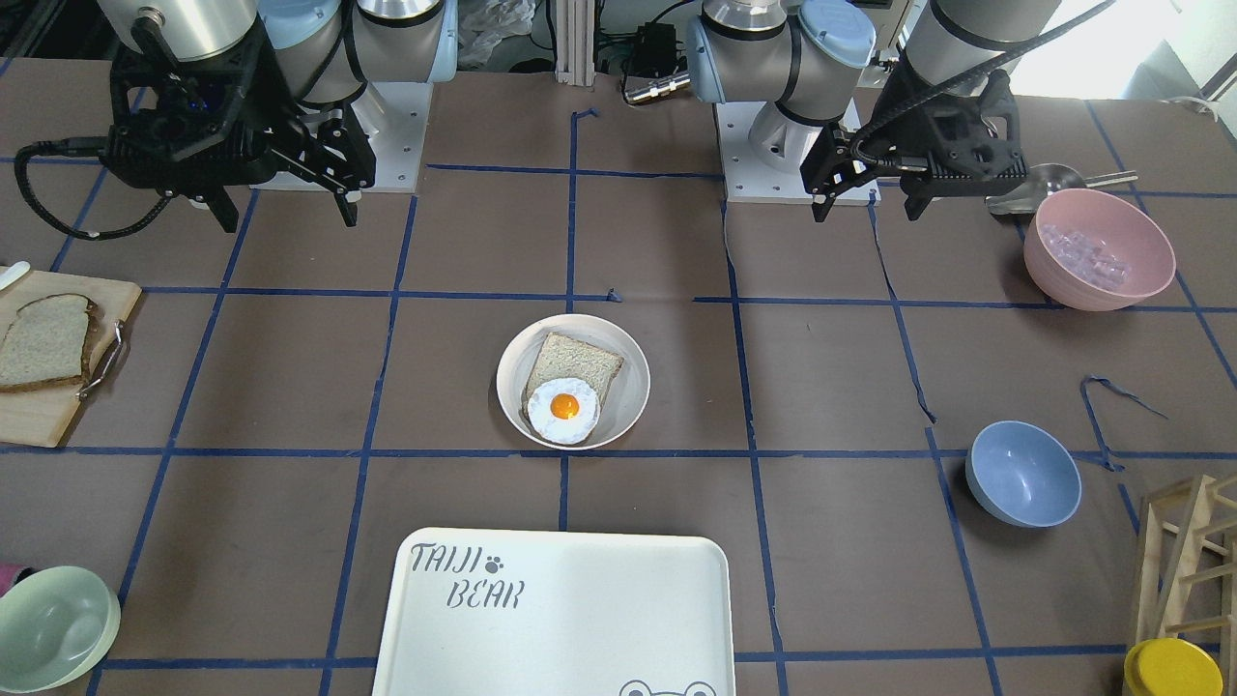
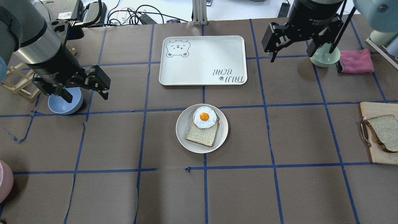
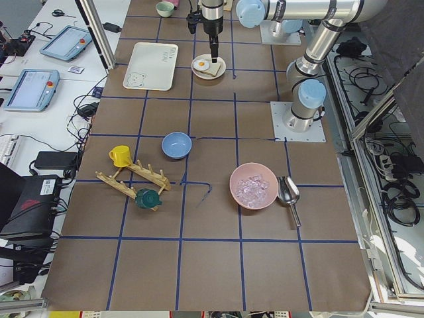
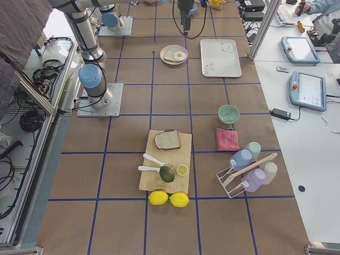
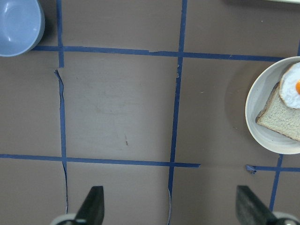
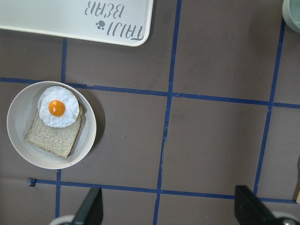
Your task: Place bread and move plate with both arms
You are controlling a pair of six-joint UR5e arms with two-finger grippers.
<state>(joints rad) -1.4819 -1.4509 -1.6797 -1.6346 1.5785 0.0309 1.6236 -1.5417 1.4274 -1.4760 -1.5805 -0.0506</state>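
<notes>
The bread (image 1: 43, 343), a large dark-crusted slice, lies on a wooden cutting board (image 1: 39, 420) at the robot's far right; it also shows in the overhead view (image 2: 384, 130). The plate (image 1: 512, 377) sits mid-table and holds a smaller tan slice with a fried egg (image 1: 563, 411) on it; the plate also shows in the overhead view (image 2: 183, 124). My left gripper (image 2: 86, 95) is open and empty, high above the table left of the plate. My right gripper (image 1: 287, 215) is open and empty, high above the table between plate and board.
The white TAIJI BEAR tray (image 2: 202, 59) lies beyond the plate. A blue bowl (image 2: 65, 104) sits ahead and to the left of the left gripper. A pink bowl of ice (image 1: 1099, 248), a pale green bowl (image 2: 325, 57), a pink cloth (image 2: 356, 60) and a wooden rack (image 1: 1189, 561) stand around the edges.
</notes>
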